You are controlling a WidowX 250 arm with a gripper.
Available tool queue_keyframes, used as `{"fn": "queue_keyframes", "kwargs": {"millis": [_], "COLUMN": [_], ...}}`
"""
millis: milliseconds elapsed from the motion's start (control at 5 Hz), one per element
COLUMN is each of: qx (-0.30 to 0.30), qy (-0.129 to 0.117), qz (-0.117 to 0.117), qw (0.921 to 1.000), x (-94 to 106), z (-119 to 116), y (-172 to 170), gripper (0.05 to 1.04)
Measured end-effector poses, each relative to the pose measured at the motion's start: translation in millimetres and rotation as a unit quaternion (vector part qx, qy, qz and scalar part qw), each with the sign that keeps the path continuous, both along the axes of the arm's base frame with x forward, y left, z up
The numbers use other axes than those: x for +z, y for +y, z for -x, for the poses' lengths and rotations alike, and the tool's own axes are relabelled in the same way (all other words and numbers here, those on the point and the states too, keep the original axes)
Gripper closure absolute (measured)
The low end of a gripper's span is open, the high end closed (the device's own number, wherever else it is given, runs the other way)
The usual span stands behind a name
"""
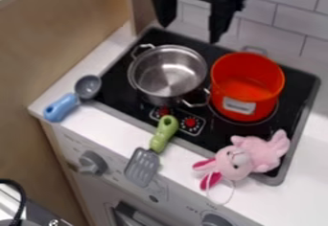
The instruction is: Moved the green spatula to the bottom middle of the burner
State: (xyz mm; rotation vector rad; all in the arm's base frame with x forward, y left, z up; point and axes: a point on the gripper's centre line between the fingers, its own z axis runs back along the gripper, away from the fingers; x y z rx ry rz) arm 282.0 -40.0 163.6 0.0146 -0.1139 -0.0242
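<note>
A: Gripper state?

B: The black two-finger gripper (191, 31) is hanging at 12 o'clock of the black hob (112, 82), fingers standing wide apart and holding nothing.

A: Position of the spatula?

B: The green-handled spatula with the grey slotted blade (158, 141) is lying at 7 o'clock. Its handle end is resting over the hob's near edge, beside the red dials (190, 122) — the blade is pointing to 7 and reaching over the white counter's (106, 127) front edge.

A: Other items?

B: The shiny two-handled steel pot (168, 72) is sitting between 10 and 11, the round orange-red pot (247, 84) at 2. The pink plush rabbit (247, 159) is straddling the edge at 5 — head over the counter. The blue-handled grey scoop (62, 107) is lying at 9.
</note>
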Motion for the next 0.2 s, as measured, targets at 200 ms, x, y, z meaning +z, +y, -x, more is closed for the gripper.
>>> {"fn": "queue_keyframes", "kwargs": {"millis": [200], "qx": [0.003], "qy": [0.005], "qz": [-0.008], "qw": [1.0000], "x": [-2.9], "z": [-0.7], "y": [-10.4], "gripper": [0.082]}}
